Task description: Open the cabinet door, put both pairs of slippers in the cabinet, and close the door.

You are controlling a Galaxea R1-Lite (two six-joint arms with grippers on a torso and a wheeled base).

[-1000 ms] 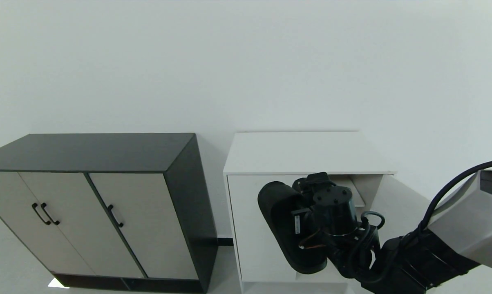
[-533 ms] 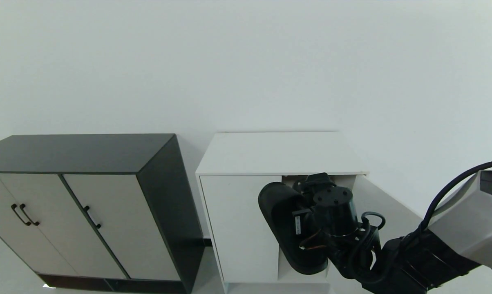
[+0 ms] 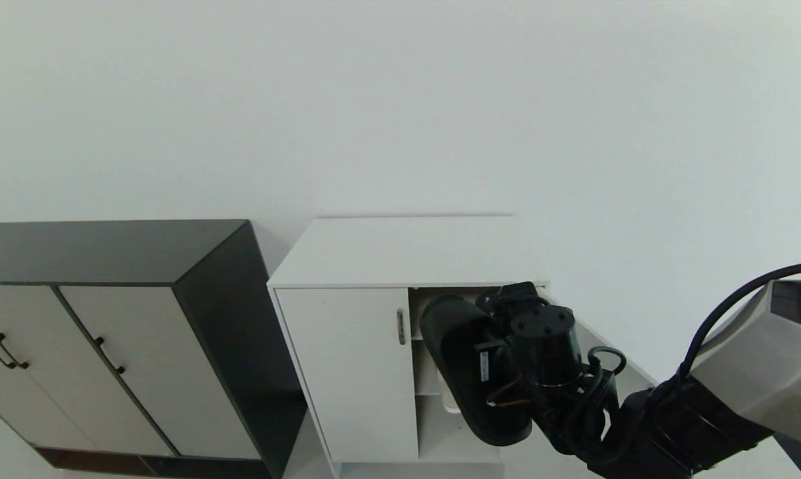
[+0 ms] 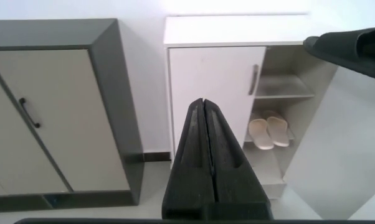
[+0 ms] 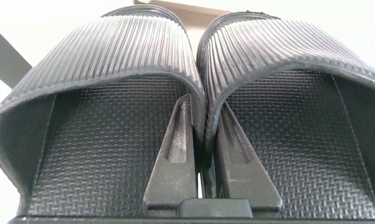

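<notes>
The right gripper grasps the black slippers by their inner edges, one either side of its jaws. Just beyond them stands the open white cabinet, with pale slippers shelved inside. The left gripper, jaws clenched on nothing, faces the closed door. A dark cabinet stands alongside.

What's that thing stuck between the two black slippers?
The right gripper, shut on the black slippers' inner edges. The right wrist view shows it.

I read even, diffuse light in the head view: bright wall, soft shadow beside the dark cabinet. Cabinet verticals lean near the left edge. The white cabinet top glares; black slippers sit dim against washed-out background.
</notes>
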